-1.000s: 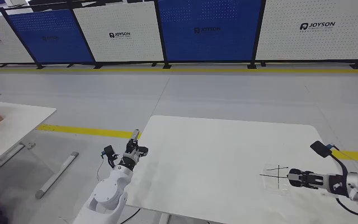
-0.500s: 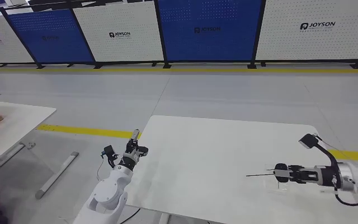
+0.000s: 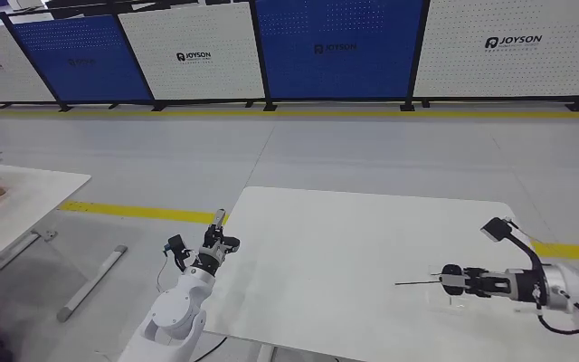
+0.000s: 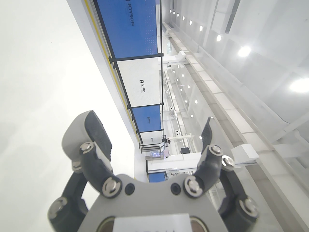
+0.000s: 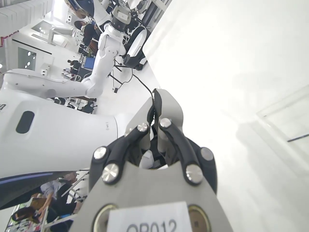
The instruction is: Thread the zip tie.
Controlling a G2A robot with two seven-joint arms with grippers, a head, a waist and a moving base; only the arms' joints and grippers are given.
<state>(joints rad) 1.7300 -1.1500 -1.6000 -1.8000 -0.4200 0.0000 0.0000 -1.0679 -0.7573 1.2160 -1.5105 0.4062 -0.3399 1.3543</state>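
Note:
A thin black zip tie (image 3: 418, 282) is held level above the table's right side, pointing toward the middle. My right gripper (image 3: 450, 279) is shut on one end of it. In the right wrist view the right gripper (image 5: 155, 101) has its fingers pressed together, with a black strand leaving the tips. Another black zip tie (image 5: 298, 137) lies in a clear tray (image 5: 277, 112) beside that gripper. My left gripper (image 3: 216, 223) is at the table's left edge, far from the tie. In the left wrist view the left gripper (image 4: 154, 127) stands open with nothing between its fingers.
The white table (image 3: 344, 253) is bare across its middle and left. A second white table (image 3: 27, 195) stands off to the left over the floor. Blue and white pegboard panels (image 3: 339, 50) line the back of the room.
My right gripper has lifted one zip tie out of the clear tray and carried it leftward over the table. The left arm has not moved.

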